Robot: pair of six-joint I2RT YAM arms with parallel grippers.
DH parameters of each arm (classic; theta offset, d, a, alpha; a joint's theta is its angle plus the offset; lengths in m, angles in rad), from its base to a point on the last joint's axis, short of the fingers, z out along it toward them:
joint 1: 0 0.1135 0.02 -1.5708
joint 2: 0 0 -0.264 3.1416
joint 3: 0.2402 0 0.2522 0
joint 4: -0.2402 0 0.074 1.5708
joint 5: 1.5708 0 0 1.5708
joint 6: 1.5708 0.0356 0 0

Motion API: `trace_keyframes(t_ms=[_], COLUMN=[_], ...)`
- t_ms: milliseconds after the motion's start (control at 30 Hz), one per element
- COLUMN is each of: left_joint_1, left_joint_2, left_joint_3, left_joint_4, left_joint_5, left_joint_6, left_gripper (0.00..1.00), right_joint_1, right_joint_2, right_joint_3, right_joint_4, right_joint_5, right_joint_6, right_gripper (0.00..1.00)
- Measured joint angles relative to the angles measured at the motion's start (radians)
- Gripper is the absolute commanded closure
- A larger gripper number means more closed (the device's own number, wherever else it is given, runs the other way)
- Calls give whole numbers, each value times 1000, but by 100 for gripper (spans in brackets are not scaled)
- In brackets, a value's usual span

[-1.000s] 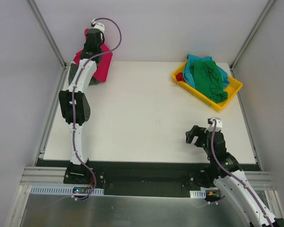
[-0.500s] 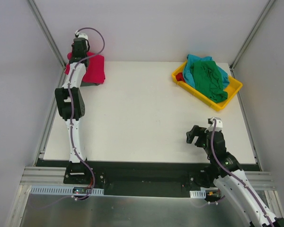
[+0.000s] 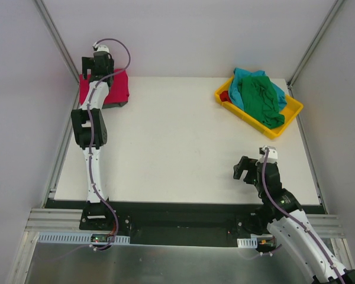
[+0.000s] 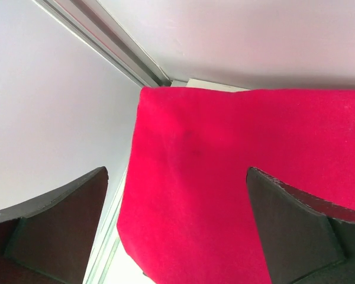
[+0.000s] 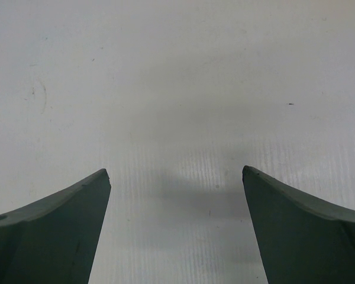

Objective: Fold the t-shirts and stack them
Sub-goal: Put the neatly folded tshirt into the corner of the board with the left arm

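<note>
Gaping wide, the left gripper point(image 4: 176, 171) hangs over the red shirt point(image 4: 236, 136); right gripper point(image 5: 176, 171), equally wide, over table point(image 5: 177, 71)

The left arm point(image 3: 86, 127) is stretched almost fully, far forward and a little to the left, and the left gripper point(image 4: 177, 231) has its fingers wide apart. The right arm point(image 3: 284, 207) is folded close to its base, and the right gripper point(image 3: 244, 169) points left with its fingers also spread, holding nothing.
</note>
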Motion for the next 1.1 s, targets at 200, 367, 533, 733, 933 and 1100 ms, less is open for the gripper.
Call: trace_keyframes(t_ms=[200, 367, 533, 733, 933, 1100], left_joint_1=[0, -2, -15, -139, -434, -459], left_joint_2=[-48, -187, -557, -1132, -1578, -1690], left_joint_3=[-22, -112, -478, -967, -1567, -1902], left_joint_4=[-8, -79, -130, -80, -75, -175], left_joint_5=[6, 95, 352, 473, 464, 441], left_joint_6=[-42, -154, -345, -558, -710, -809], left_gripper=[1, 1, 1, 1, 1, 1], right_joint_1=[0, 0, 0, 0, 0, 0], right_joint_2=[-13, -33, -39, -38, -35, -47], right_joint_3=[5, 5, 27, 43, 43, 43], right_joint_4=[-1, -3, -25, -32, -34, -37], right_joint_5=[3, 2, 3, 3, 11, 6], right_joint_6=[0, 0, -1, -2, -1, 0], right_gripper=[4, 4, 4, 4, 4, 4])
